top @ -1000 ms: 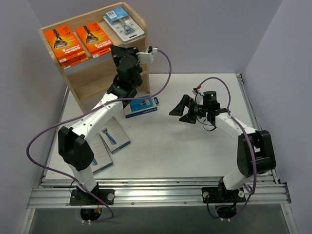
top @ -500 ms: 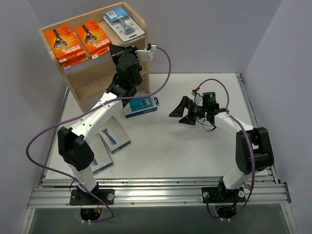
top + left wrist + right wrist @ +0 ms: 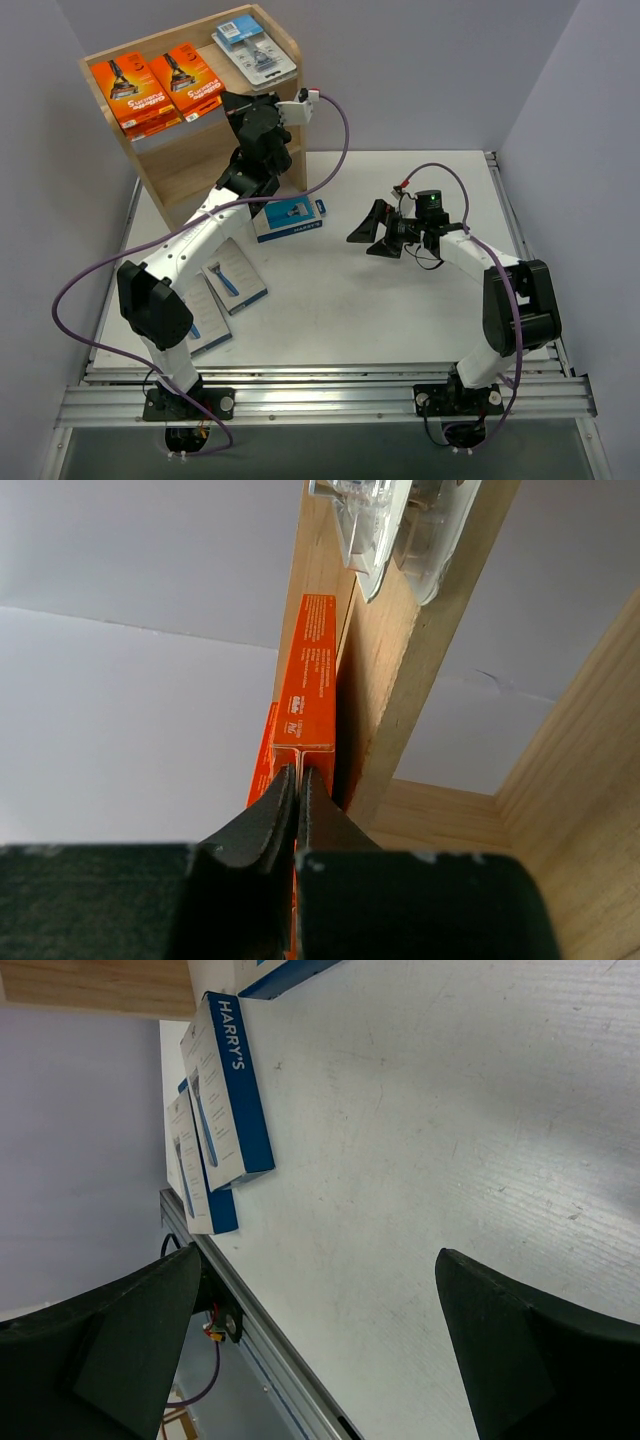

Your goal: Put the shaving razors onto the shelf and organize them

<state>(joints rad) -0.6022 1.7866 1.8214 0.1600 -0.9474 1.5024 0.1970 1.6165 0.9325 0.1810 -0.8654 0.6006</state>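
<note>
Lying atop shelf [image 3: 190,165], orange packs [image 3: 190,80] long axes front-to-back; left end effector [image 3: 297,775] closed empty, right end effector [image 3: 318,1257] wide.

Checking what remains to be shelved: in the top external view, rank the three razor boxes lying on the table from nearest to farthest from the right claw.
1. blue box, far side, just left of the open right claw.
2. razor-picture box, mid-left, nearer the arm bases.
3. corner box, near-left, partly hidden.
</note>
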